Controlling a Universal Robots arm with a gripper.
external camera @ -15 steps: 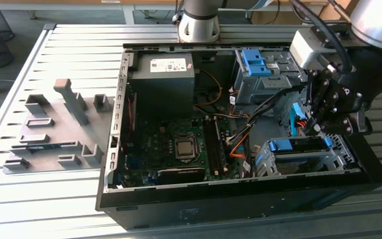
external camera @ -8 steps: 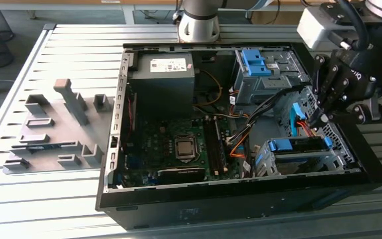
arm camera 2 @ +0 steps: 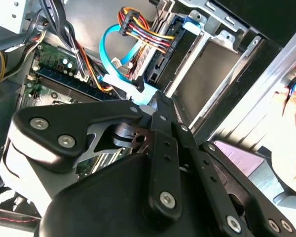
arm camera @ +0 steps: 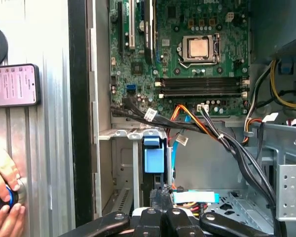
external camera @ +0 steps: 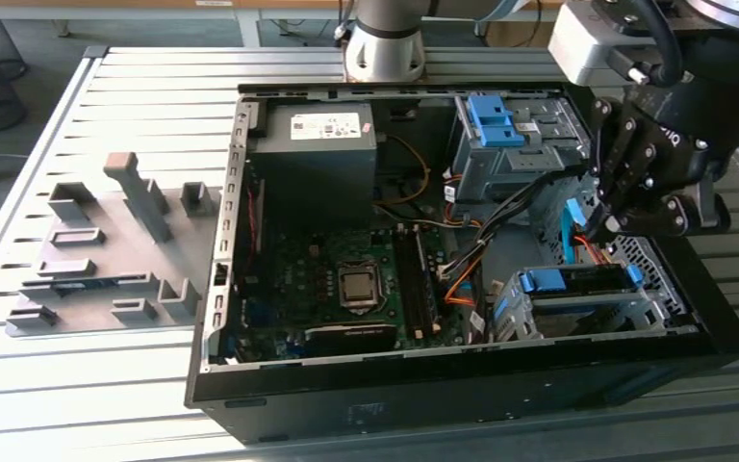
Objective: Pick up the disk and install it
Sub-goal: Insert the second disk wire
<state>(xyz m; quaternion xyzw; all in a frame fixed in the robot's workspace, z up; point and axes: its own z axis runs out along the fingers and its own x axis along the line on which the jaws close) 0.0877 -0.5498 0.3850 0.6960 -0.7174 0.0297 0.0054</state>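
Note:
The disk (external camera: 597, 280) lies flat in the grey drive bay (external camera: 575, 322) at the front right of the open computer case, with a blue rail on its end (arm camera: 154, 154). My gripper (external camera: 600, 227) hangs just above and behind that bay, inside the case. Its fingers are shut together, and nothing shows between them in either wrist view (arm camera 2: 155, 99) (arm camera: 160, 195). The fingertips sit close to a light-blue flat data cable (arm camera 2: 119, 74) and its connector (arm camera: 195, 198).
The motherboard (external camera: 344, 279), power-supply box (external camera: 322, 130) and an upper bay with blue brackets (external camera: 496, 120) fill the case. Bundled wires (external camera: 472, 260) cross near the bay. A grey fixture (external camera: 113, 250) stands on the exterior view's left. A hand (arm camera: 2, 197) and phone (arm camera: 14, 85) lie outside the case wall.

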